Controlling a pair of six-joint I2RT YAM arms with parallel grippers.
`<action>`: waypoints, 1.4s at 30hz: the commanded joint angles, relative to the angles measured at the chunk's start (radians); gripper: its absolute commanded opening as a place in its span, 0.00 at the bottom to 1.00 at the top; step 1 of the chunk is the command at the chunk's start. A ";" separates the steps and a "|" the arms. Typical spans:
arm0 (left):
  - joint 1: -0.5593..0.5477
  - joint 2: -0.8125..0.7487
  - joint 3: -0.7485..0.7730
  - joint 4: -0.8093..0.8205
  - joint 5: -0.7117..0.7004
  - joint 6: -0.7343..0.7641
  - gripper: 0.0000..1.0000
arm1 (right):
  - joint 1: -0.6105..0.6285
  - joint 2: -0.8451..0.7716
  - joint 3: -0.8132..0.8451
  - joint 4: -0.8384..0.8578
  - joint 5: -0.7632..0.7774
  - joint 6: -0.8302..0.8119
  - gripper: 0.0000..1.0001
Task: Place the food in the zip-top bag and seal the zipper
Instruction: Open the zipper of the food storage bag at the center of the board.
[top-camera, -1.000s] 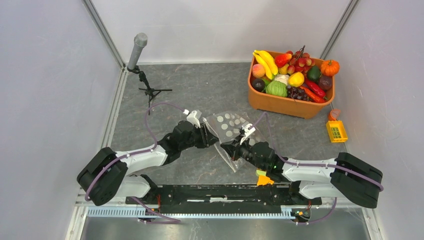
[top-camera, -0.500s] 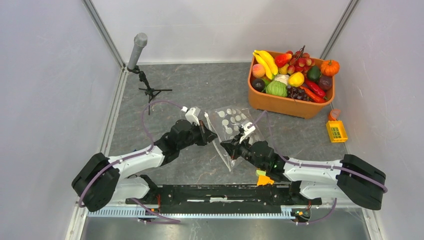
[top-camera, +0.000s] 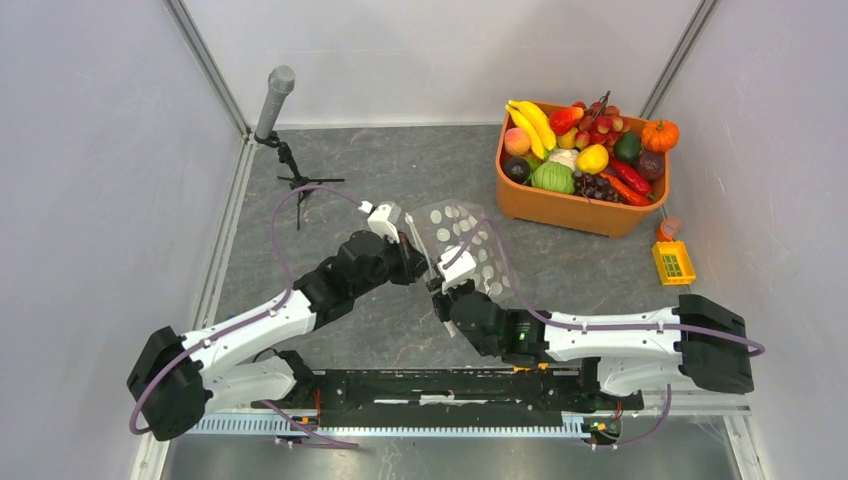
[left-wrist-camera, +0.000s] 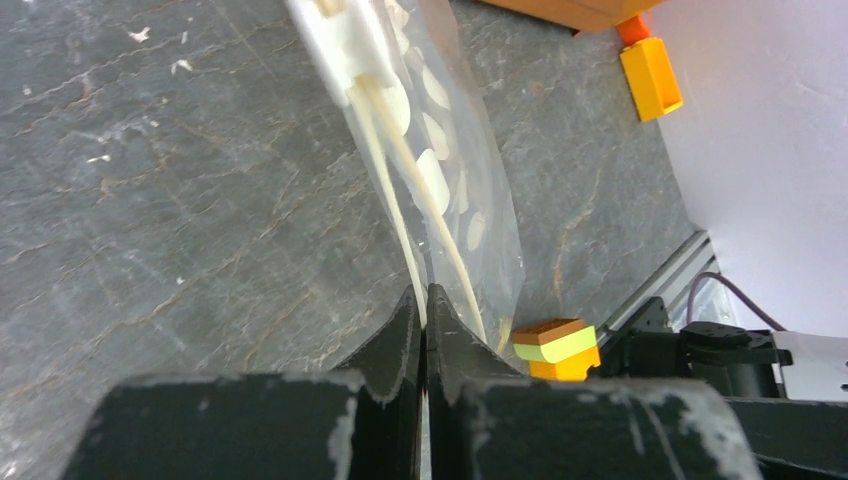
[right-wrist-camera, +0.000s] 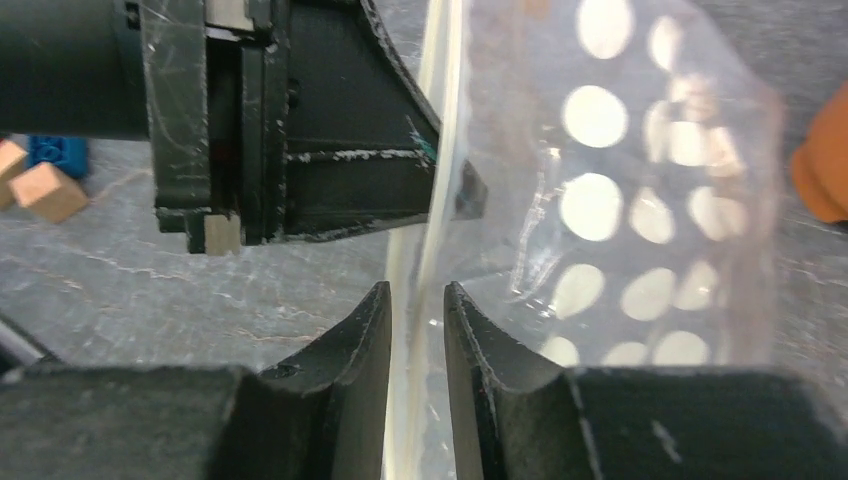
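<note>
The zip-top bag, clear with white dots, hangs upright between my two grippers. My left gripper is shut on one strip of the zipper, right at its fingertips. My right gripper is open just below it, and the zipper runs through the narrow gap between its jaws without being pinched. The dotted bag wall spreads to the right. The food lies heaped in an orange tub at the back right, with a pumpkin on its rim.
A grey microphone on a small tripod stands at the back left. A yellow block and a small orange piece lie right of the tub. A layered orange-green block sits near the arm bases. Wooden cubes lie on the mat.
My left gripper closed on the bag's zipper edge. My right gripper opened its jaws and rose a little. The bag now hangs more upright.
</note>
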 joint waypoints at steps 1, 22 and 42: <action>-0.012 -0.057 0.048 -0.108 -0.078 0.056 0.02 | 0.052 0.029 0.072 -0.103 0.259 -0.019 0.30; -0.015 -0.100 0.081 -0.219 -0.099 0.032 0.02 | 0.068 0.138 0.155 -0.022 0.182 -0.065 0.29; -0.015 -0.278 0.004 -0.286 -0.207 0.090 0.51 | 0.050 0.049 0.122 0.091 0.078 0.028 0.00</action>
